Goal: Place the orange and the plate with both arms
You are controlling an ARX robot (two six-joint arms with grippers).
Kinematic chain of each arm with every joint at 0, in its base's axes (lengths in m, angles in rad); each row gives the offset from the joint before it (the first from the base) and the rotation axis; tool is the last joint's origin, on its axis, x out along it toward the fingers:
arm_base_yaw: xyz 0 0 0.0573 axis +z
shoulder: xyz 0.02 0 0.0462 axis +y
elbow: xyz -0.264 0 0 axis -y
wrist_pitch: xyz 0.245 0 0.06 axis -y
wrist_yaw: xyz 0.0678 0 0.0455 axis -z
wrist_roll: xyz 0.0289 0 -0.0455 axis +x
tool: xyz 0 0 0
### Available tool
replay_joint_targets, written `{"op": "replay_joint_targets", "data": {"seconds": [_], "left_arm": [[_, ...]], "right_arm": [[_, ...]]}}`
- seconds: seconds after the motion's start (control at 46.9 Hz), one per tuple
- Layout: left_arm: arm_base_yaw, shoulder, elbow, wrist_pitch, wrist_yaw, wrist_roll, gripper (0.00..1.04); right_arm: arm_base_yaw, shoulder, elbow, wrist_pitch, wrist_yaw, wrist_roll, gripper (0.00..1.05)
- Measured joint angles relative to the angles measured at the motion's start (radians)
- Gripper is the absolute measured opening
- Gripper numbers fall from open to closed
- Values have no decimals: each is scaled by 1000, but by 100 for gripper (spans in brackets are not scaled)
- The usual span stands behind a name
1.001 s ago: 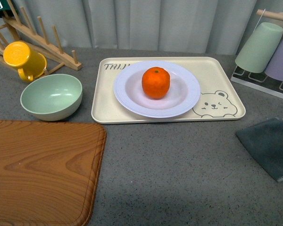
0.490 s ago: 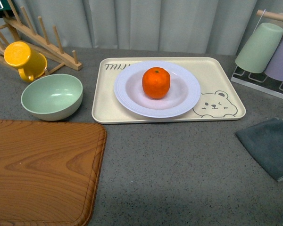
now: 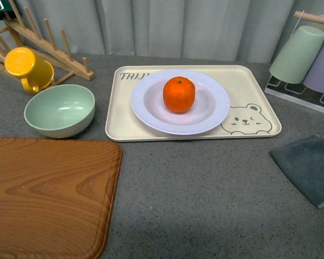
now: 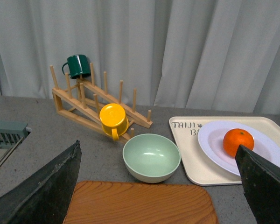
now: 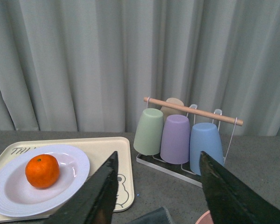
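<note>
The orange (image 3: 179, 94) sits in the centre of the white ridged plate (image 3: 216, 105), which rests on the beige bear tray (image 3: 248, 86) at the back of the grey table. Neither arm shows in the front view. In the left wrist view the orange (image 4: 238, 142) and plate (image 4: 210, 140) lie off to one side of my open left gripper (image 4: 158, 186), whose black fingers (image 4: 51, 186) stand wide apart above the wooden board. In the right wrist view the orange (image 5: 42, 171) and plate (image 5: 9, 196) lie beside my open, empty right gripper (image 5: 158, 196).
A pale green bowl (image 3: 59, 110) sits left of the tray. A yellow mug (image 3: 27, 67) hangs on a wooden rack (image 3: 48, 40) at back left. A wooden board (image 3: 43, 194) fills the front left. A cup rack (image 3: 305, 59) stands at right, a grey cloth (image 3: 308, 167) below it.
</note>
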Motion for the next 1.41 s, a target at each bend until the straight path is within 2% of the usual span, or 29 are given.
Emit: {"op": "replay_joint_targets", "data": {"seconds": [0.107,0.298,0.852,0.937,1.044,1.065,1.363,1.406], "left_arm": [[0,-2,0,0,0,0,98],[0,-2,0,0,0,0,98],[0,-2,0,0,0,0,98],[0,-2,0,0,0,0,98],[0,-2,0,0,0,0,98],[0,-2,0,0,0,0,98],[0,-2,0,0,0,0,98],[0,-2,0,0,0,0,98]], "right_arm": [[0,-108,1,-113,0,7,27],[0,-231,10,-278,0,7,1],[0,-405,10,-451,-3,10,1],[0,-529,11,-610,-3,10,1],[0,-570,11,-623,-3,10,1],[0,-570,11,-624,-3,10,1],[0,-571,11,-624,-3,10,46],[0,-571,11,-624,-3,10,55]]}}
